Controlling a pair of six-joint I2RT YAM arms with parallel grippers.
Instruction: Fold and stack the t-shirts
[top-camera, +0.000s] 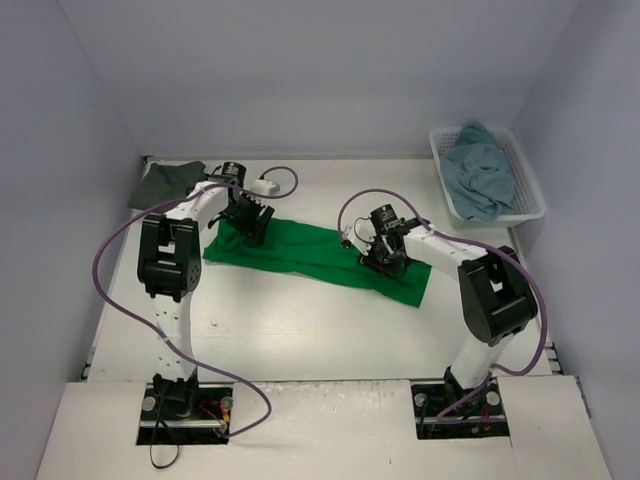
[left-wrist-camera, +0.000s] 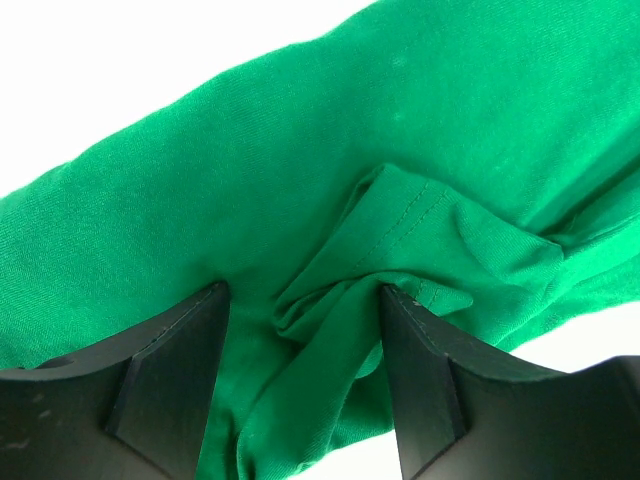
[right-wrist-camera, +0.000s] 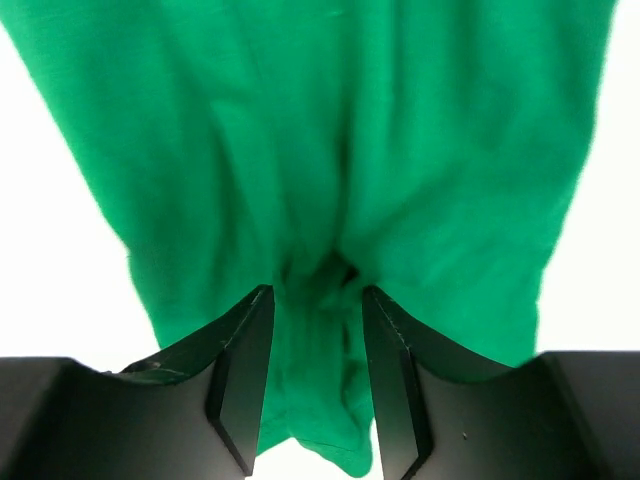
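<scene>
**A:** Where is the green t-shirt (top-camera: 310, 255)?

**B:** It lies in a long band across the middle of the table (top-camera: 300, 330), with its left end farther back and its right end nearer. I'd judge the lengthwise fold is done and the crosswise one is not.

**A:** And the arms?

**B:** There is one toward each end, which suits bringing the ends together. The left gripper (top-camera: 250, 225) is down at the left end with its jaws wide. A crumpled hem lies loose between the fingers, not pinched. The right gripper (top-camera: 385, 260) sits over the right part, its jaws parted less widely. A puckered ridge of cloth stands in the gap. That view is blurred, but the ridge doesn't look clamped.

**A:** What about the other shirts?

**B:** The dark grey t-shirt (top-camera: 165, 185) lies in the far left corner, probably set aside as the stack's place. The teal-blue t-shirt (top-camera: 480, 170) is heaped unfolded in the white basket (top-camera: 520, 214) at the far right, likely waiting its turn.
</scene>
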